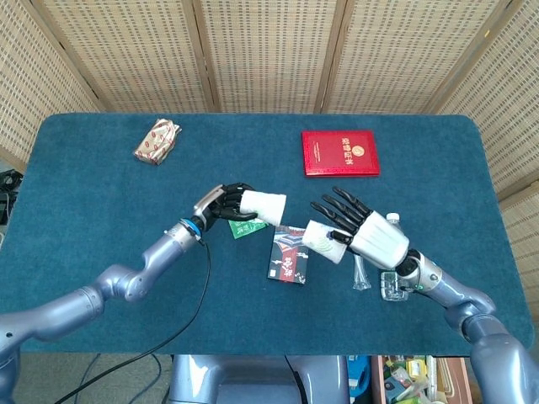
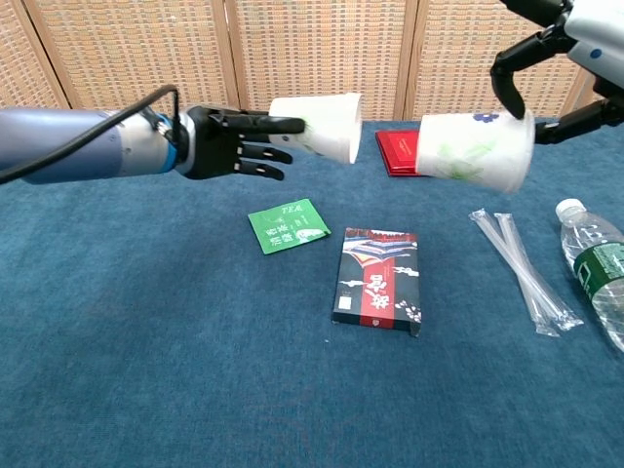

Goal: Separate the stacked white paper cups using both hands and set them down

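Note:
Two white paper cups are apart in the air above the blue table. My left hand [image 1: 221,203] [image 2: 229,145] holds one cup [image 1: 263,206] [image 2: 320,127] on its side, with the mouth pointing right. My right hand [image 1: 358,227] holds the other cup [image 1: 322,241] [image 2: 475,151], also on its side, with green marks on its wall; in the chest view the fingers and part of the white back of that hand show at the top right. A clear gap separates the two cups.
Under the cups lie a dark card box [image 1: 287,254] [image 2: 378,279] and a green tea sachet [image 2: 289,225]. Wrapped straws [image 2: 520,269] and a water bottle [image 2: 595,270] lie to the right. A red booklet [image 1: 339,152] and a snack packet [image 1: 157,140] sit farther back.

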You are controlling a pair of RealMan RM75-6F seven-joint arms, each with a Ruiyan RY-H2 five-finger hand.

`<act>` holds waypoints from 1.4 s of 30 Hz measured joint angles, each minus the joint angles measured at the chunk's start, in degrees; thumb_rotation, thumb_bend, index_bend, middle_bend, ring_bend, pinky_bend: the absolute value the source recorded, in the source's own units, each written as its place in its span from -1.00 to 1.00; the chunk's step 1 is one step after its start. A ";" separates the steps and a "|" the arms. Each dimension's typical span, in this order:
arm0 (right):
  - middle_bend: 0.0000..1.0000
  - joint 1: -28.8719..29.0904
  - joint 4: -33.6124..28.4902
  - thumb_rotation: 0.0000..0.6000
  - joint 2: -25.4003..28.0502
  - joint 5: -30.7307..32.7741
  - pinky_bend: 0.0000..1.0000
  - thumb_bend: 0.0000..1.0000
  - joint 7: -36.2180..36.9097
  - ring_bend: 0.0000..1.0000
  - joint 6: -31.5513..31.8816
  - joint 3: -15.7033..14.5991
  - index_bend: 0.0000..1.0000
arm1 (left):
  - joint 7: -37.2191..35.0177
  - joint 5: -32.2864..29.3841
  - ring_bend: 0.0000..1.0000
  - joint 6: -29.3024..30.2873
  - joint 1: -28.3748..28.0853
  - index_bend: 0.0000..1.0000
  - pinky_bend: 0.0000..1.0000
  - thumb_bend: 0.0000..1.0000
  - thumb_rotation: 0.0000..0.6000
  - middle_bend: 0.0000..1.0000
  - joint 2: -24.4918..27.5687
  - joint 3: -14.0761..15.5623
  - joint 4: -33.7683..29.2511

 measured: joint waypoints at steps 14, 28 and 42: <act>-1.00 0.83 1.75 1.00 7.53 -2.62 -1.00 0.02 -4.35 -1.00 -4.60 -4.13 0.45 | 8.87 7.67 0.01 6.96 3.61 -0.04 0.03 -0.66 1.00 -0.11 8.57 4.07 4.10; -1.00 5.76 -7.49 1.00 14.40 -7.67 -1.00 0.02 -16.75 -1.00 -17.14 -9.63 0.45 | 40.25 2.55 -0.10 14.54 6.48 -0.04 0.03 -0.66 1.00 -0.16 11.26 10.05 6.02; -1.00 5.12 -14.08 1.00 14.51 -3.20 -1.00 -0.99 -20.09 -1.00 -23.29 -7.30 -0.83 | 51.34 -3.64 -1.00 17.39 8.43 -1.00 -0.85 -0.66 1.00 -1.00 12.14 13.48 2.63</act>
